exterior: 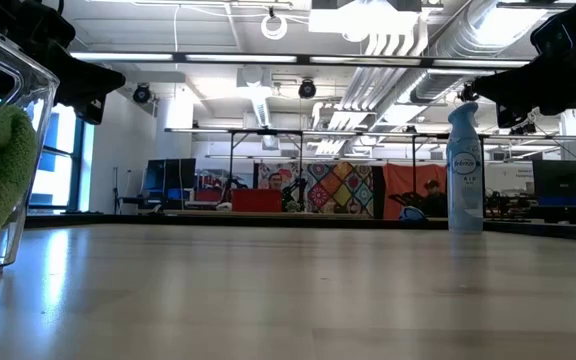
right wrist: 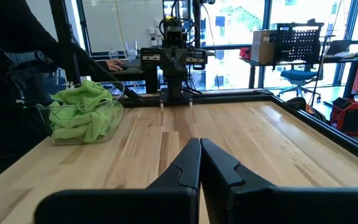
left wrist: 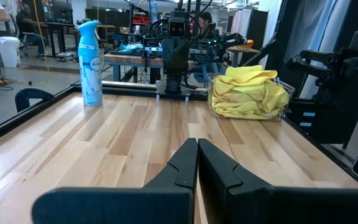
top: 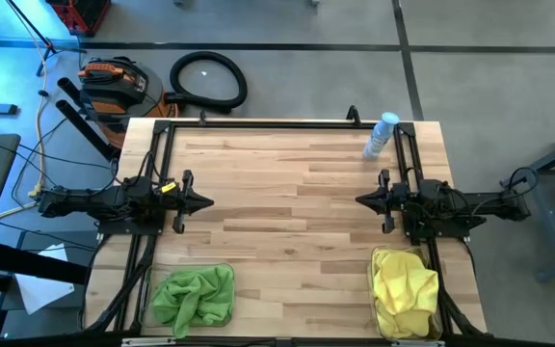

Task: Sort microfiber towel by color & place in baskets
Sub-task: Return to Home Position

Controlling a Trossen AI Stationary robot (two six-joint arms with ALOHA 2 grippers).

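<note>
Lime green towels fill the clear basket at the table's near left corner; they show as a heap in the right wrist view. Yellow towels fill the other clear basket at the near right, seen as a mound in the left wrist view. My left gripper hovers shut at the left side, pointing toward the table's right. My right gripper hovers shut at the right side, facing it. Neither touches anything.
A light blue spray bottle with a blue cap stands near the far right corner. Black frame rails run along the table's far and side edges. Bare wooden tabletop lies between the two grippers.
</note>
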